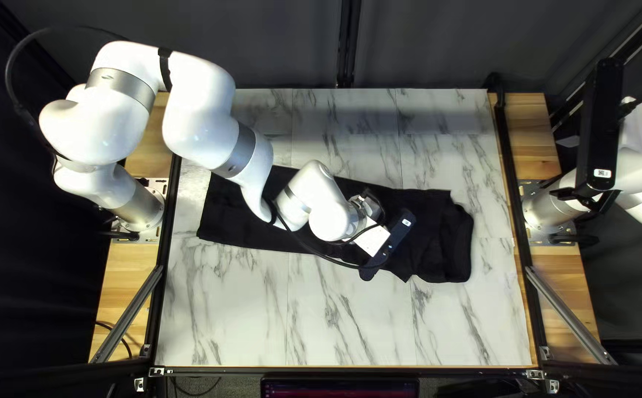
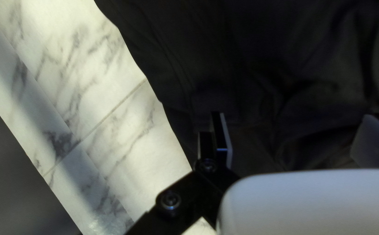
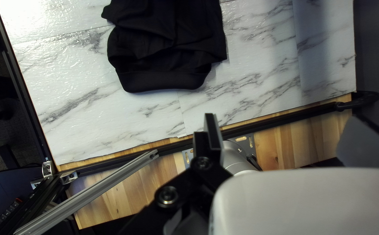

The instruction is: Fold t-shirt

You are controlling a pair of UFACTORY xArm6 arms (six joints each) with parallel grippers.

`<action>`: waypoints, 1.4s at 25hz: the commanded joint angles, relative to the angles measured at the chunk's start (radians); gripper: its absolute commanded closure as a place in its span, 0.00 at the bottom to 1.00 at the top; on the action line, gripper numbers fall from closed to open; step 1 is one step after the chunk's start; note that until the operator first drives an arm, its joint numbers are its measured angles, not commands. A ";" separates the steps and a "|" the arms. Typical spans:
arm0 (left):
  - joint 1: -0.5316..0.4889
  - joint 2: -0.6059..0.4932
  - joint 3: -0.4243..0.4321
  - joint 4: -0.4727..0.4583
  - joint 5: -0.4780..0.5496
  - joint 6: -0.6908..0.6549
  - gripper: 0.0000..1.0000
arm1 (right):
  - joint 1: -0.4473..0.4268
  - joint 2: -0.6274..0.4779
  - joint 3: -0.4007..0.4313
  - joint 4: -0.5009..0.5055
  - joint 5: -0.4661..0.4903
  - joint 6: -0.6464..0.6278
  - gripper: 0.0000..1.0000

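Observation:
The black t-shirt (image 1: 431, 228) lies as a long narrow strip across the table, rumpled at its right end in the top left view. My left gripper (image 1: 372, 240) is over its middle, fingertips hidden there. In the left wrist view my left gripper (image 2: 291, 141) stands open above dark cloth (image 2: 250, 65); contact cannot be told. My right gripper (image 1: 599, 133) is raised beyond the table's right edge, away from the shirt. In the right wrist view my right gripper (image 3: 285, 139) is open and holds nothing; the shirt (image 3: 167, 48) lies ahead, with a curved band at its near end.
Bare marble-patterned tabletop (image 1: 335, 324) shows on both long sides of the shirt. Black rails (image 1: 512, 177) run along the table's sides, with a slanted metal bar (image 1: 568, 313) at the right. My left arm (image 1: 217, 140) reaches over the shirt's left part.

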 commanded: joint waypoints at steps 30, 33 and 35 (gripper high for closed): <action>-0.243 -0.900 0.725 -0.643 0.566 -0.008 0.00 | 0.000 0.000 0.000 0.000 0.000 0.000 0.00; -0.254 -0.899 0.718 -0.663 0.574 -0.024 0.00 | 0.000 0.000 0.000 0.000 0.000 0.000 0.00; -0.254 -0.899 0.718 -0.663 0.574 -0.024 0.00 | 0.000 0.000 0.000 0.000 0.000 0.000 0.00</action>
